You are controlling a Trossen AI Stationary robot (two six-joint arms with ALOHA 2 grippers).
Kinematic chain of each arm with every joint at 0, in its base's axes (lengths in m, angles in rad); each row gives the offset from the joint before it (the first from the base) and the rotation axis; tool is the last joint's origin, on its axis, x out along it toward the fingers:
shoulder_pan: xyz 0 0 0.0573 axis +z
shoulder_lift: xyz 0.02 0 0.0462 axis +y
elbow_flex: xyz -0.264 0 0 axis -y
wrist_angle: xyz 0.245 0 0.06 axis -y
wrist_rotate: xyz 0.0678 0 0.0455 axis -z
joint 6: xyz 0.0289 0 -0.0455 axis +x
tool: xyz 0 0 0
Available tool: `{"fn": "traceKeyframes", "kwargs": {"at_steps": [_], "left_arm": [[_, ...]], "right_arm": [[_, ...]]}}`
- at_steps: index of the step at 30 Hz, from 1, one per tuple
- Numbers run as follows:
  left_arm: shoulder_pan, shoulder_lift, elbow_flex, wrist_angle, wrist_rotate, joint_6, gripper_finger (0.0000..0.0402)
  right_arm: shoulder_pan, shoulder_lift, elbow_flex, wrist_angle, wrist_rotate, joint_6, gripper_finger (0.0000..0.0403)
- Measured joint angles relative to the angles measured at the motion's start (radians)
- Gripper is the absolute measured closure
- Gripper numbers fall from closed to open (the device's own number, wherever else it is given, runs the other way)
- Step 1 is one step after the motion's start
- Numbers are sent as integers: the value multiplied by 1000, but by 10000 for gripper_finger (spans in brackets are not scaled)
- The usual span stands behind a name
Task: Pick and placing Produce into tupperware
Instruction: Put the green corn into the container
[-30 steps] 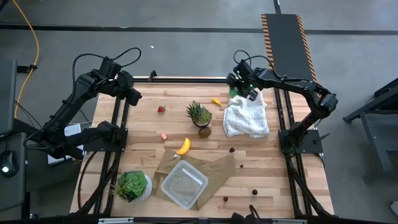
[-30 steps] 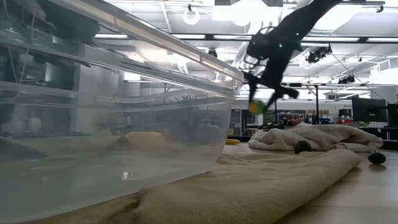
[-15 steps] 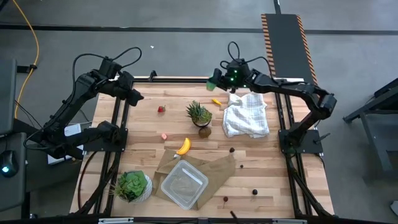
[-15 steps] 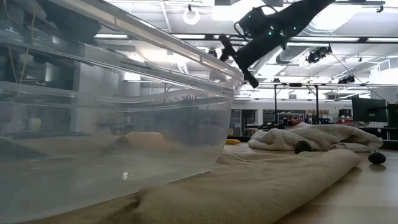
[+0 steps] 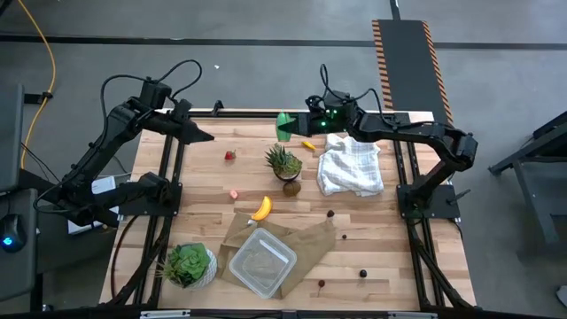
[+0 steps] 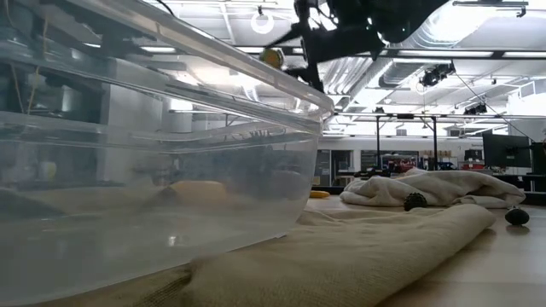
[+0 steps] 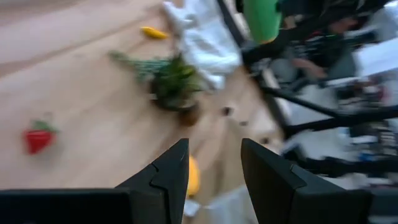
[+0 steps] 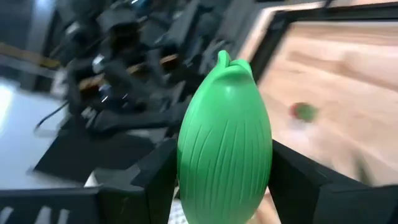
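Note:
My right gripper (image 5: 289,126) is in the air over the table's far edge, shut on the green oval (image 8: 225,137). My left gripper (image 7: 214,167) stands open and holds nothing above the far left corner, pointing toward the table's middle. On the wood lie the strawberry (image 5: 229,156), the banana (image 5: 260,208), the kiwi (image 5: 291,187) and a yellow-orange piece (image 5: 308,143). The clear tupperware (image 5: 262,261) rests on a brown cloth near the front edge. My right gripper pinches the green oval between its two fingers, one on each ribbed side (image 8: 186,163) of its thicker half. The fingers (image 8: 297,182) reach nearly level toward the table's left. The oval is lifted clear of the table, its stem tip (image 8: 222,57) beyond the fingers.
A spiky potted plant (image 5: 283,162) stands mid-table below the right gripper. A white cloth (image 5: 351,167) lies at the far right, and a leafy plant in a white pot (image 5: 188,264) stands at the near left. Small dark pieces (image 5: 330,213) and a red bit (image 5: 234,194) dot the wood.
My right gripper has risen from over the white cloth and swung along the far edge toward the table's left, carrying the green oval. It has tipped from pointing down to nearly level. My left gripper has risen a little and swung toward the table's middle.

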Motion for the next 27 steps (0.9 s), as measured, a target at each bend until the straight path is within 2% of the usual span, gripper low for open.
{"fn": "traceKeyframes", "kwargs": {"at_steps": [5,11,14,17,23,27], "left_arm": [[0,0,0,2,129,-49,268],[-5,-32,0,0,143,-85,268],[-52,-81,0,-33,142,-86,268],[-116,-151,0,-63,106,-97,268],[-242,-313,0,-19,-59,-229,268],[-289,-401,0,32,-88,-321,268]], "right_arm": [[44,0,0,86,-59,-41,206],[100,0,0,157,-88,-69,206],[127,0,0,169,-108,-66,206],[162,0,0,169,-110,-62,206],[259,0,0,157,-107,-60,206],[349,0,0,153,-52,-53,206]]}}
